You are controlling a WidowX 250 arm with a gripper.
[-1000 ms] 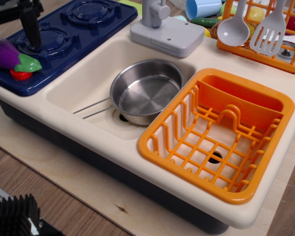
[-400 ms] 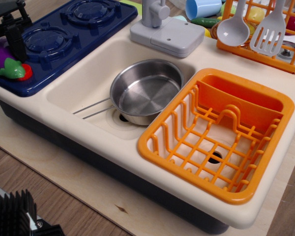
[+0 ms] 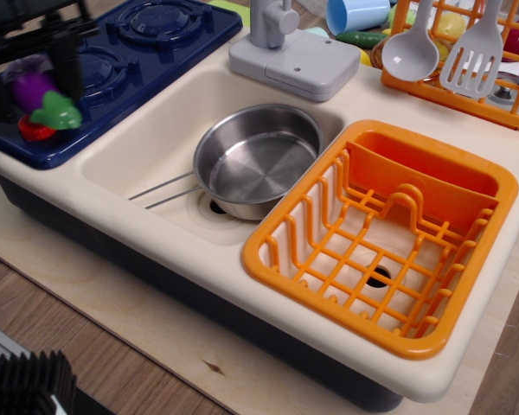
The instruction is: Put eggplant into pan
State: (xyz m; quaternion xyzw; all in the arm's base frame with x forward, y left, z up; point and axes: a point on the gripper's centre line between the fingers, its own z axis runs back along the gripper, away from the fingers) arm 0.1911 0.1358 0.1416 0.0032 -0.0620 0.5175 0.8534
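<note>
The purple eggplant [image 3: 30,88] with its green stem cap sits between my gripper's [image 3: 28,85] two black fingers at the far left, over the front corner of the blue stove [image 3: 147,39]. The fingers [image 3: 67,65] stand on either side of it and look closed on it; the picture is motion-blurred there. The shiny steel pan [image 3: 258,160] lies empty in the cream sink, well to the right of the gripper, its twin-wire handle pointing left.
A red knob [image 3: 33,130] sits on the stove's front edge just under the eggplant. An orange dish rack [image 3: 385,233] fills the sink's right half. A grey faucet [image 3: 287,52] stands behind the pan. Utensils hang in an orange rack [image 3: 467,60] at back right.
The gripper has closed around the eggplant and shifted right with it; the eggplant now sits further right and slightly higher than half a second ago.
</note>
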